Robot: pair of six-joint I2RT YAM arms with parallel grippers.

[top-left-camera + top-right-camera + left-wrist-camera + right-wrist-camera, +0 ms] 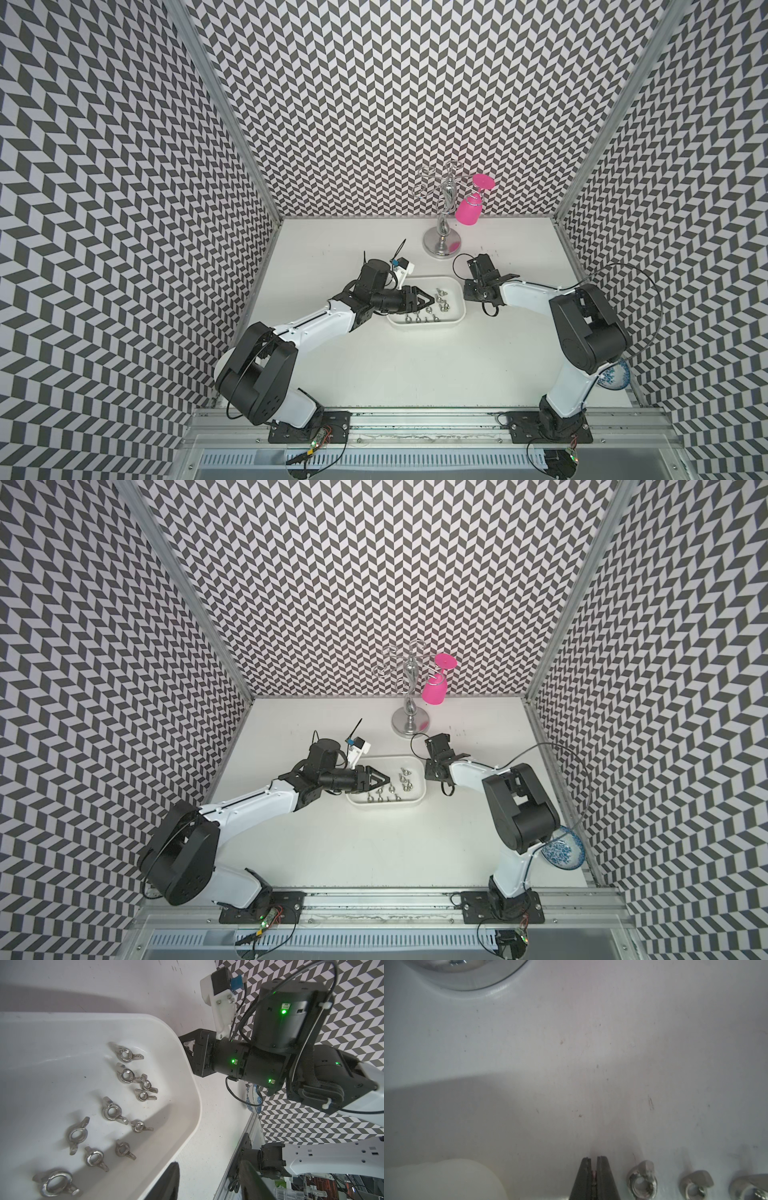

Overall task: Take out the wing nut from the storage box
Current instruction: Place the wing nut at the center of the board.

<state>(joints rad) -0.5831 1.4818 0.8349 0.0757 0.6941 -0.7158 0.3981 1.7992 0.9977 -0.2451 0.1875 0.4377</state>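
In both top views the left gripper (430, 300) reaches from the left over the shallow white plastic storage box (428, 325). The box sits midway across the white table (415, 365), between the two arms' ends and just in front of a chrome glass stand (442, 245). From above, the gripper's jaws overlap and cannot be read. Only the left wrist view shows its black fingers (173, 1178) standing apart with nothing between them. That view also shows ten silvery metal wing nuts (113, 1111) loose on the box floor, most toward its right end. Just outside that end is the right gripper (593, 1164). The arm hides its fingertips from above, but the right wrist view shows them pressed together close to the table. Three more wing nuts (641, 1180) lie on the table just beside them, and no other view shows these. A pink plastic glass (467, 212) hangs upside down on the stand. A blue-patterned bowl (561, 852) sits at the table's right front edge, partly hidden by the right arm's elbow.
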